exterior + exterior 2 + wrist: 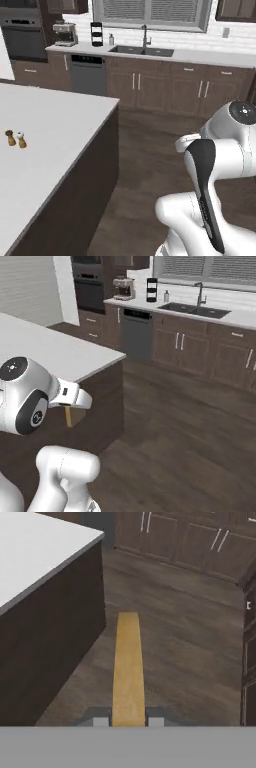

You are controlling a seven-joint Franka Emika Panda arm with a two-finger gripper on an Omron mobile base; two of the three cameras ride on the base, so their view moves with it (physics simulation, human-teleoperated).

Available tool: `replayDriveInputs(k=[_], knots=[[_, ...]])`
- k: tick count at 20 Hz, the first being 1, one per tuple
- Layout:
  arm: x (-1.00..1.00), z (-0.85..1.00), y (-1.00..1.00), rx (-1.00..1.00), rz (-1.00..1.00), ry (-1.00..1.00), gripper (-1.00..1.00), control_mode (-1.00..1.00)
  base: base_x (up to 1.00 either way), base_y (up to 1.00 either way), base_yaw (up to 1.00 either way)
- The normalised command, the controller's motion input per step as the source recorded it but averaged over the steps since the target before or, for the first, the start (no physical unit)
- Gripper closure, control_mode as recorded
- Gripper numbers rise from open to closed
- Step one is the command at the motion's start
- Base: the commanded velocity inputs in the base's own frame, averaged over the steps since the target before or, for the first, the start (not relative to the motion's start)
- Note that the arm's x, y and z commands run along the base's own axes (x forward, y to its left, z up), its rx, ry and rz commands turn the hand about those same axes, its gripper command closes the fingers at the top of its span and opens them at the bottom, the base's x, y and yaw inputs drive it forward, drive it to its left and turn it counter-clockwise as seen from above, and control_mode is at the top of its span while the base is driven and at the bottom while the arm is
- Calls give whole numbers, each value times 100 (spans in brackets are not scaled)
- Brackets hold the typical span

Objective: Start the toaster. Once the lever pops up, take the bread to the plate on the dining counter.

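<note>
1. The bread (128, 667) stands edge-on in the hand view: a thin slice, tan-yellow, running straight up from between the two fingers (101, 721) at the bottom of that view.
2. The fingers sit narrow, one on each face of the slice, pinching it at its lower end.
3. The slice's edge looks smooth and even in colour, a touch paler down the middle; its top end is squared off with soft corners.
4. In the right base view a small tan piece (74, 416) hangs below the white hand, in front of the dark side panel of the island; this is the same bread.
5. The bread is in the air over the dark wood floor (170, 637), beside the island, touching nothing but the fingers.
6. The dining counter (45, 135) is a wide white worktop on a dark base, to the left of the arm in the left base view.
7. Two small shakers (15, 138), one dark-topped, one pale-topped, stand on that worktop near its left part.
8. Far wall: brown cabinets, sink (141, 50) with tap, dishwasher, coffee machine (65, 34).
</note>
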Motion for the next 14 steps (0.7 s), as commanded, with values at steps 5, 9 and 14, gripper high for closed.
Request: replayDriveInputs(k=[5,9,14], knots=[[0,0,0,0,0,0,100,100,0,0,100],[0,0,0,0,0,0,100,100,0,0,100],[0,0,0,0,0,0,100,100,-3,3,100]])
